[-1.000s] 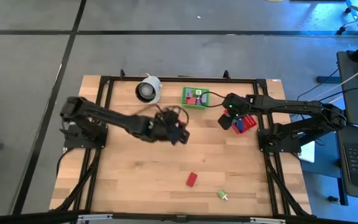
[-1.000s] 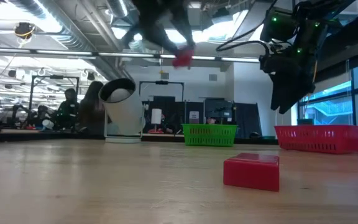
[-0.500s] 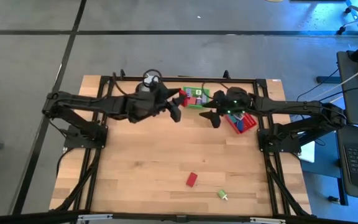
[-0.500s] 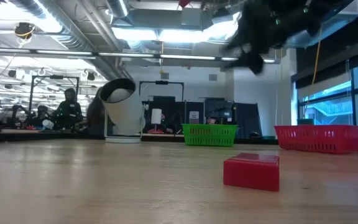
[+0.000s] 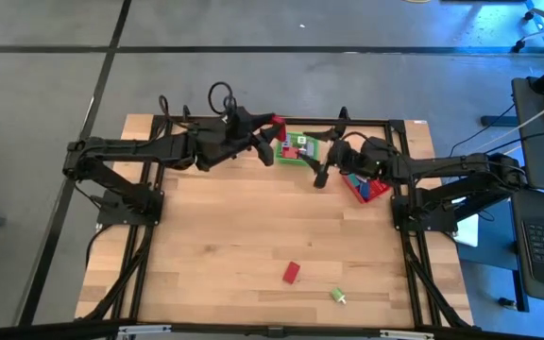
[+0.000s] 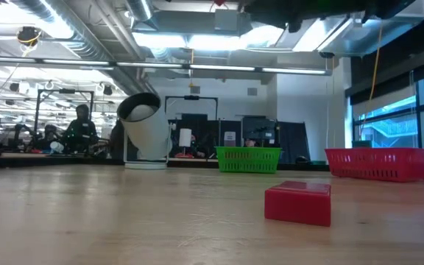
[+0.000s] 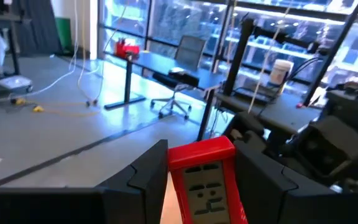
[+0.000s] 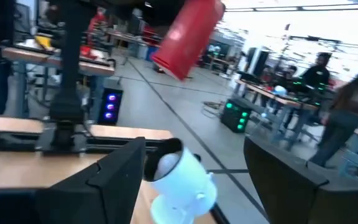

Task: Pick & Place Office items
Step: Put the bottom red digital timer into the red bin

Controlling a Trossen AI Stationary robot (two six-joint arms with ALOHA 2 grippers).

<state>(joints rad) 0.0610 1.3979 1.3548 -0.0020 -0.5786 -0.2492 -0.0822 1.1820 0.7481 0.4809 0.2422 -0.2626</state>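
Left gripper (image 7: 201,180) | clamps red block (image 7: 207,180) (long axis across fingers) | just left of green basket (image 5: 300,148) | right gripper (image 5: 321,168) open, empty, over basket's right part

Red block (image 7: 205,180) in dark left claw (image 7: 197,186); green basket (image 6: 248,159), red basket (image 6: 377,163)

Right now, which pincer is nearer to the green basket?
Right. The left pincer, shut on a red block, hangs at the green basket's left edge. The right pincer, open and empty, hangs with its fingertips over the basket's right part.
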